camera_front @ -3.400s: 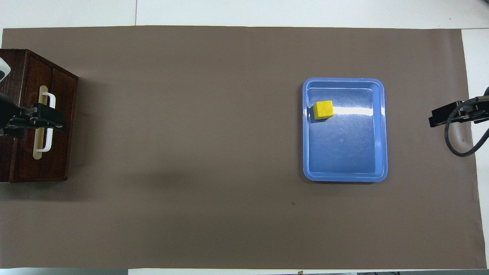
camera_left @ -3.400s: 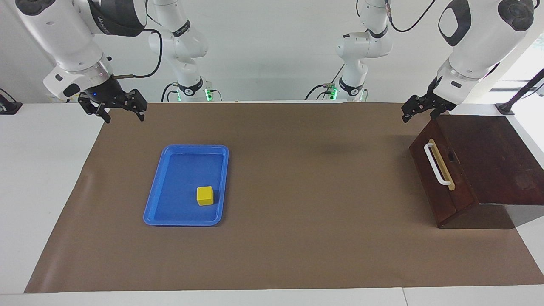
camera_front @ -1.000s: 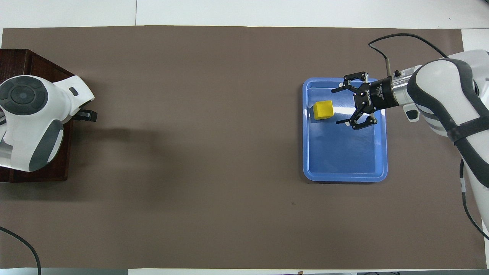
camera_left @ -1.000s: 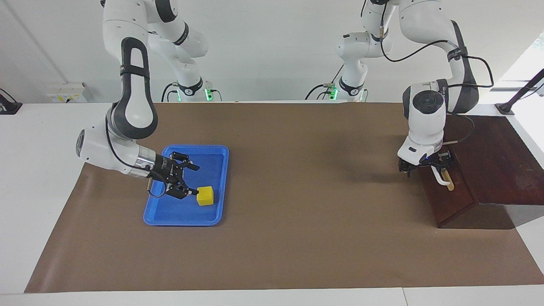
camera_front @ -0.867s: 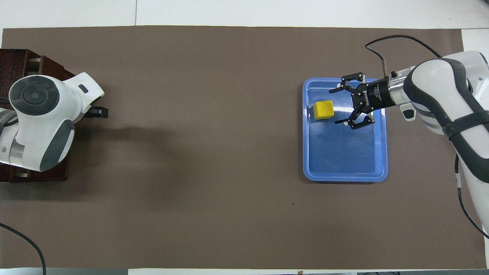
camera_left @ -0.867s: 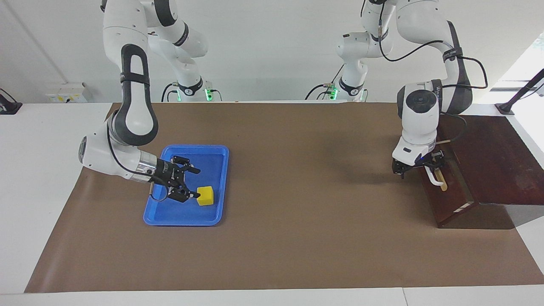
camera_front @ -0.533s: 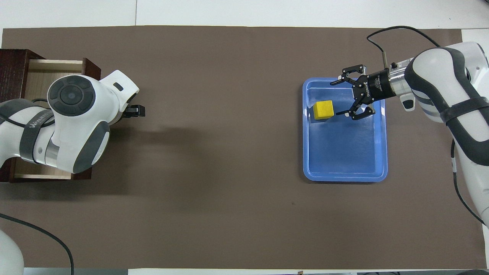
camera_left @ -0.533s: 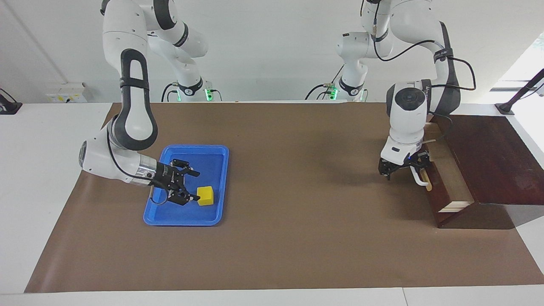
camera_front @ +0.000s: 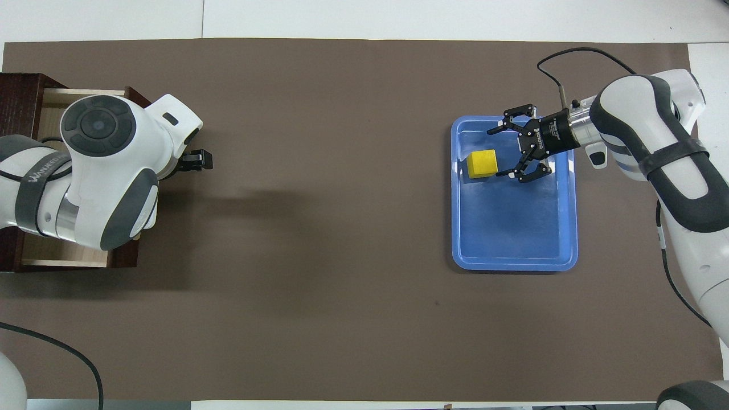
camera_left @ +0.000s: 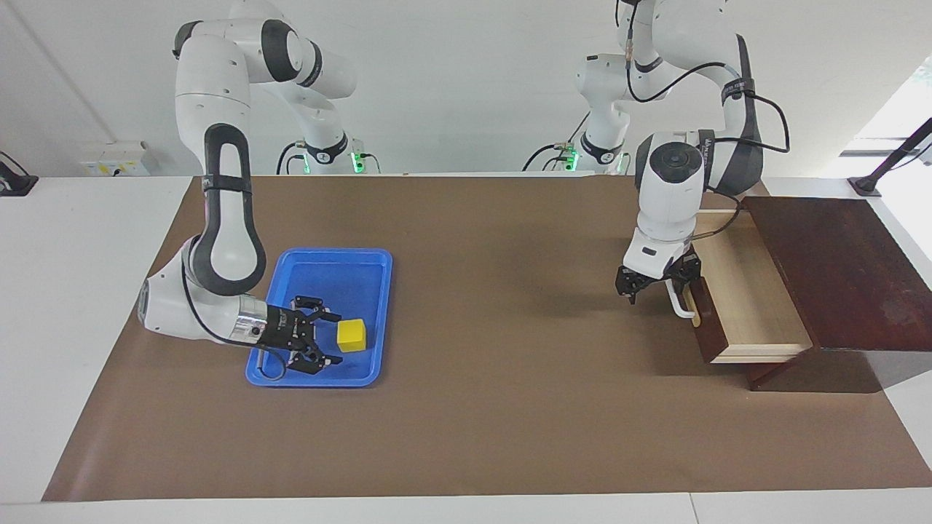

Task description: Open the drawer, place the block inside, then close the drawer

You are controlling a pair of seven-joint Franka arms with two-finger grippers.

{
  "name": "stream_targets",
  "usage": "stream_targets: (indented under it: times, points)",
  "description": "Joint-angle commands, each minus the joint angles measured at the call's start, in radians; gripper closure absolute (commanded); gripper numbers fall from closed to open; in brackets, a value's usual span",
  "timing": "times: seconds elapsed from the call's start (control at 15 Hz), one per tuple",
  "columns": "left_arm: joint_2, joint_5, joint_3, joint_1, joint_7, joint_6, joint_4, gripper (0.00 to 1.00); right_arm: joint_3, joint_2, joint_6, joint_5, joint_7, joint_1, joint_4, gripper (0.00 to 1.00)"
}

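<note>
The small bright yellow cube block [camera_left: 351, 335] sits in the blue plastic tray [camera_left: 291, 375], just beside the right claw [camera_left: 321, 346], whose spread fingers point sideways at it without touching. The left claw [camera_left: 657, 285], seemingly spread, hooks the white handle of the pulled-out dark reddish-brown wooden drawer [camera_left: 750, 291].

A bright yellow block [camera_left: 351, 335] is seen in a glossy blue tray [camera_left: 364, 258]. The drawer [camera_left: 746, 291] is shown with a dark reddish-brown front, a pale light-wood interior and a white bar handle [camera_left: 679, 302]. A plain brown mat [camera_left: 495, 407] is laid over the white table [camera_left: 73, 291]. Both arms are finished in white with dark grey bands, and the right gripper [camera_left: 320, 338] and left gripper [camera_left: 655, 285] are coloured black.
</note>
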Motion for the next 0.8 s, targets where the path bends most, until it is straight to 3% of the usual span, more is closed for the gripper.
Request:
stream_targets:
  times: [0.0,0.33,0.53,0.73]
  points:
    - [0.014,-0.029,0.009,-0.025,-0.01,-0.117,0.096,0.0,0.002,0.005,-0.012,0.007,-0.009,0.001,-0.006,0.0]
    - [-0.007,-0.153,0.013,-0.028,-0.069,-0.324,0.257,0.0,0.002,0.002,0.0,0.008,-0.009,0.011,-0.028,0.0]
    - [-0.073,-0.231,0.009,-0.03,-0.223,-0.378,0.264,0.0,0.002,0.002,0.0,0.007,-0.008,0.013,-0.028,0.0]
    - [-0.089,-0.278,0.008,-0.053,-0.398,-0.402,0.262,0.0,0.0,-0.001,0.003,0.007,-0.003,0.02,-0.028,0.23]
